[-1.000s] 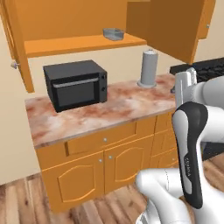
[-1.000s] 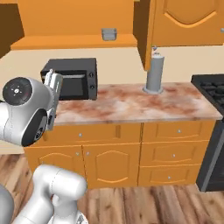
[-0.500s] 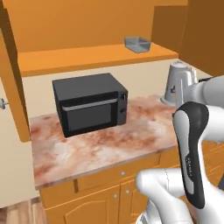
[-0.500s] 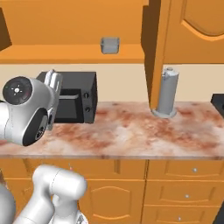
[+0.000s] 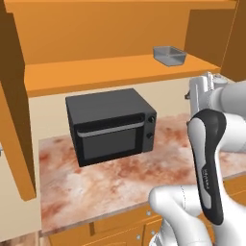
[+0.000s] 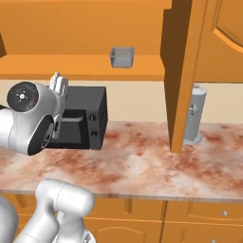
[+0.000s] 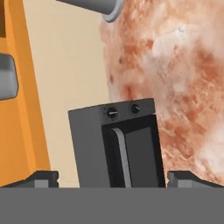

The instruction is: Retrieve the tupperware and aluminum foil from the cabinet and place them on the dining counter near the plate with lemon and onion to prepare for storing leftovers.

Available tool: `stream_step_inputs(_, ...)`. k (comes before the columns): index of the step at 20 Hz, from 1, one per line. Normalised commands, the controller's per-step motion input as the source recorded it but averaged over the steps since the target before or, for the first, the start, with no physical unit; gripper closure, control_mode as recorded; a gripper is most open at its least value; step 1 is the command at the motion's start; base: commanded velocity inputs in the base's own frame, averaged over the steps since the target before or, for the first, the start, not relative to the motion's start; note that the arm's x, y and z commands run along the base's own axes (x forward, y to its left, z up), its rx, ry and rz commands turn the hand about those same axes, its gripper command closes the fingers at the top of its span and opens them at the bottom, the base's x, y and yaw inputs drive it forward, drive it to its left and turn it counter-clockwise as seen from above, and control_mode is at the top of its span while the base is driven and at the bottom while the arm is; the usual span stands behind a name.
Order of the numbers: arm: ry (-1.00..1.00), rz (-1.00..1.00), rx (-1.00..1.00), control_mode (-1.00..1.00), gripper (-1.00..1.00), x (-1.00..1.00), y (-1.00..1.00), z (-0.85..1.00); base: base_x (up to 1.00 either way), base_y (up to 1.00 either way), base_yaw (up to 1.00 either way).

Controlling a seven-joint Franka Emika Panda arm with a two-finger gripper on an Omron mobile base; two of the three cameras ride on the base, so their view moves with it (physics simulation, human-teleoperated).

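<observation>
Left base view looks up at the open cabinet (image 5: 115, 72), whose orange inner shelf runs across the upper half of the picture. The tupperware (image 5: 169, 55) — a shallow grey open container — sits on that shelf toward its right end, well above the work surface. Below it a black microwave (image 5: 111, 126) stands on the marbled wall counter (image 5: 96, 185), its door and two knobs facing forward. The white arm rises at the lower right, and the gripper (image 5: 207, 82) points left beside the shelf's right end, below and to the right of the tupperware and not touching it.

Right base view shows the same shelf from the other side: the tupperware (image 6: 122, 57) rests toward the shelf's right end, the microwave (image 6: 80, 124) stands below and to its left, and an open cabinet door (image 6: 182, 71) hangs edge-on to the right. Behind that door a tall grey canister (image 6: 194, 114) stands upright on the wall counter (image 6: 142, 166). The gripper (image 6: 59, 84) sits in front of the microwave's upper left, lower than the shelf.

Hand view is rolled on its side. The two dark fingertips (image 7: 41, 178) stand far apart at the bottom corners with nothing between them — the jaws are spread wide and empty. Beyond them lie the microwave (image 7: 116, 144), the marbled stone, the canister (image 7: 94, 6) at the top, and the tupperware (image 7: 8, 81) at the left edge against the orange shelf.
</observation>
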Motion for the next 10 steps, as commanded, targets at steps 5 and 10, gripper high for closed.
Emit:
stream_step_inputs(5, -0.13, 0.05, -0.01, -1.00, -1.00, 0.09, -0.13, 0.49, 0.00, 0.00, 0.00)
stream_step_inputs(10, -0.01, 0.01, -0.17, -1.00, -1.00, 0.05, -0.10, 0.45, 0.00, 0.00, 0.00)
